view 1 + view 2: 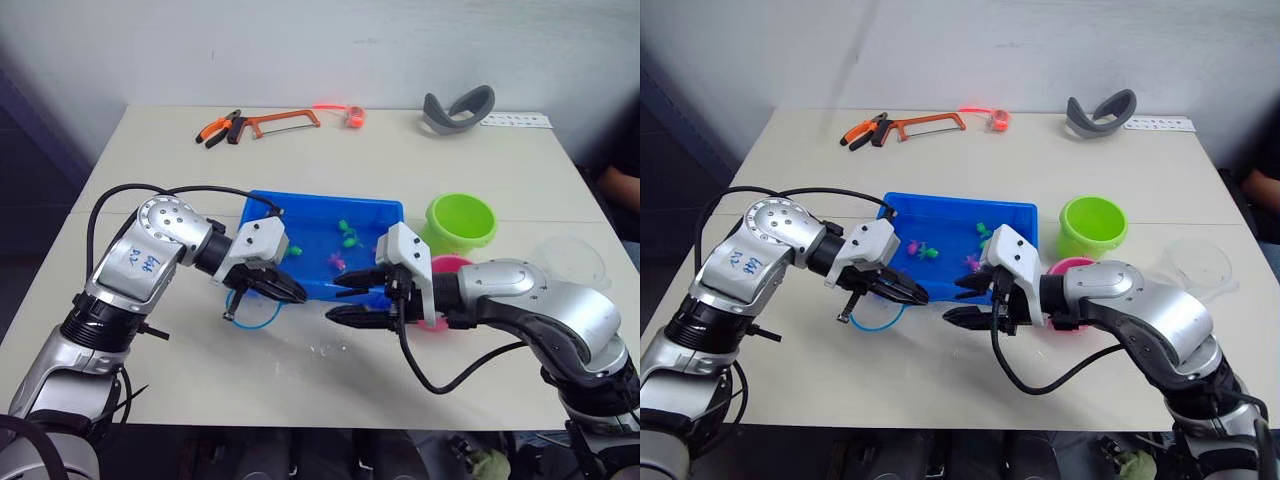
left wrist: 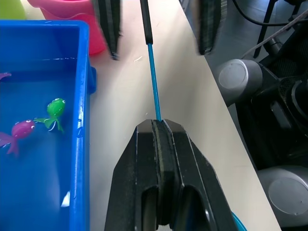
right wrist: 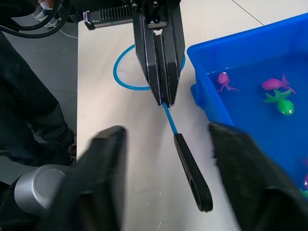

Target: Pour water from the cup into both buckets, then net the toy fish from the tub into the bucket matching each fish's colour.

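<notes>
1. Left eye view is showing a pale tabletop (image 1: 330, 160) standing against a light wall, with a dark floor showing past its near edge in the wrist views.
2. Both arms are reaching inward over the near edge, elbows out, forearms bent toward each other in front of the tub (image 1: 322, 212), which is sitting mid-table holding water.
3. Left end effector (image 1: 290, 290) is pointing toward the right one, its fingers pressed together and clamping the net (image 3: 144, 72) by its thin blue shaft next to the hoop; the hoop is held up above the tabletop near the tub's near wall.
4. Right end effector (image 1: 350, 300) is facing it with fingers spread wide, one on each side of the net's dark handle, touching nothing.
5. Green bucket (image 1: 461, 221) is standing just right of the tub, and the pink bucket (image 1: 447, 266) is sitting near it, partly hidden by the right arm.
6. Cup (image 1: 570, 262) is resting near the tabletop's right edge.
7. Hacksaw (image 1: 283, 122), pliers (image 1: 219, 128) and a grey curved object (image 1: 458, 110) are lying along the far side.
8. Toy fish (image 2: 54, 109), green and pink, are floating in the tub.
</notes>
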Available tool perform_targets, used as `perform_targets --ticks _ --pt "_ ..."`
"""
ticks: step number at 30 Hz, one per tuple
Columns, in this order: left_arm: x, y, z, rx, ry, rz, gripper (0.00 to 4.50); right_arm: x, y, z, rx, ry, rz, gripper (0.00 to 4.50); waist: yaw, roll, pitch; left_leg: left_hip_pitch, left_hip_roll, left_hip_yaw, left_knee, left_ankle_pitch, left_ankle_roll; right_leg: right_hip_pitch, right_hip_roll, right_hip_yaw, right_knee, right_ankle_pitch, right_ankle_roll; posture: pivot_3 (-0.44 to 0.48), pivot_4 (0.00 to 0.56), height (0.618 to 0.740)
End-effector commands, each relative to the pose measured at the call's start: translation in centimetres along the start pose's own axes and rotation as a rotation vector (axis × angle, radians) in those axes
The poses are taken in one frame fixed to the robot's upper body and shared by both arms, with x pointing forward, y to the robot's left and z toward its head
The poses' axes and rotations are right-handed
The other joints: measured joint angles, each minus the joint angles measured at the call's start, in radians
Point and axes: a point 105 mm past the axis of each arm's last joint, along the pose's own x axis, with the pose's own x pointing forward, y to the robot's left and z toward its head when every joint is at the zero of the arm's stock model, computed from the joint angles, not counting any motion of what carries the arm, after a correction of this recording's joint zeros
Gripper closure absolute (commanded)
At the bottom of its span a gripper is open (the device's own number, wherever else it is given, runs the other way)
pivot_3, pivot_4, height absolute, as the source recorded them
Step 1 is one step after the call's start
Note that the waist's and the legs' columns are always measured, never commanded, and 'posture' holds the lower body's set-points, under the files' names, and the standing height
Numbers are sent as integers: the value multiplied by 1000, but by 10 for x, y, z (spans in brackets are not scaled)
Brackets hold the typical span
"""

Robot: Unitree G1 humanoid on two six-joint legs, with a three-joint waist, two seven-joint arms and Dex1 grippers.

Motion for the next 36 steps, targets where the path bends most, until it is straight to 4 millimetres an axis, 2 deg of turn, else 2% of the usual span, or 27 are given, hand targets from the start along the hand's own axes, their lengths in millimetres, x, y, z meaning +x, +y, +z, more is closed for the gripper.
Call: perform_targets --ticks 1,2,3,9,12,14,15,16,18,20,21,23,24,28,32,36 --pt "0 -2 10 44 3 -8 4500 0 2 7 -42 -14 4 3792 1 0 0 0 0 0 0 0 0 0 0 0 0 0 0 0 150 740" --pt "0 -2 10 45 3 -11 4500 1 2 6 -40 -15 4 4233 2 0 0 0 0 0 0 0 0 0 0 0 0 0 0 0 150 740" --pt "0 -3 10 45 3 -12 4500 1 2 6 -39 -15 4 4378 3 0 0 0 0 0 0 0 0 0 0 0 0 0 0 0 150 740" --pt "-5 -9 13 40 -24 -39 4500 2 2 6 -50 -26 5 4378 3 0 0 0 0 0 0 0 0 0 0 0 0 0 0 0 150 740" --pt "-21 -11 27 38 -182 7 3574 -7 4 11 -75 -47 9 4500 3 0 0 0 0 0 0 0 0 0 0 0 0 0 0 0 150 740" --pt "-36 -9 32 52 -269 69 2674 -15 4 15 -88 -60 6 4500 3 0 0 0 0 0 0 0 0 0 0 0 0 0 0 0 150 740" --pt "-43 -9 34 56 -305 96 2445 -18 4 16 -93 -65 4 4500 3 0 0 0 0 0 0 0 0 0 -1 0 0 0 0 0 150 740" --pt "-55 -7 33 32 -333 147 1878 -24 4 17 -90 -70 -5 4500 3 0 0 0 0 0 0 0 0 0 -1 0 0 0 0 0 150 740" --pt "-78 -3 28 -7 -375 253 1212 -36 2 18 -71 -76 -34 4500 3 0 0 0 0 0 1 0 0 0 -1 0 0 0 0 0 150 740" --pt "-99 1 22 -24 -410 374 223 -46 -1 17 -37 -85 -79 4500 3 0 0 1 0 -1 0 0 0 1 -1 -1 0 0 0 0 150 740" --pt "-107 3 19 -25 -421 422 14 -50 -2 17 -22 -90 -99 4500 3 0 0 1 0 -1 0 0 0 1 -1 -1 0 0 0 0 150 740" --pt "-119 6 10 -48 -438 512 14 -57 -3 14 8 -89 -137 4500 4 0 0 1 0 -1 0 0 0 1 -2 -1 0 0 0 0 150 740" --pt "-122 6 -1 -60 -427 551 14 -63 -5 9 27 -73 -175 4500 6 0 0 2 0 -1 0 0 0 2 -2 -1 1 0 0 0 150 740" --pt "-124 6 -31 -26 -389 652 14 -86 -12 -11 82 11 -318 4500 8 -1 0 2 -1 -1 0 0 0 2 -4 -1 1 0 0 0 150 740" --pt "-103 -4 -35 -65 -445 546 14 -105 -17 -24 152 79 -420 4500 7 -1 0 1 -1 0 0 0 1 2 -4 -1 1 0 1 0 150 740" --pt "-88 -4 -31 -90 -492 502 14 -114 -24 -23 186 81 -482 4500 6 -1 -1 2 -1 0 0 0 0 2 -7 0 1 0 1 0 150 740"
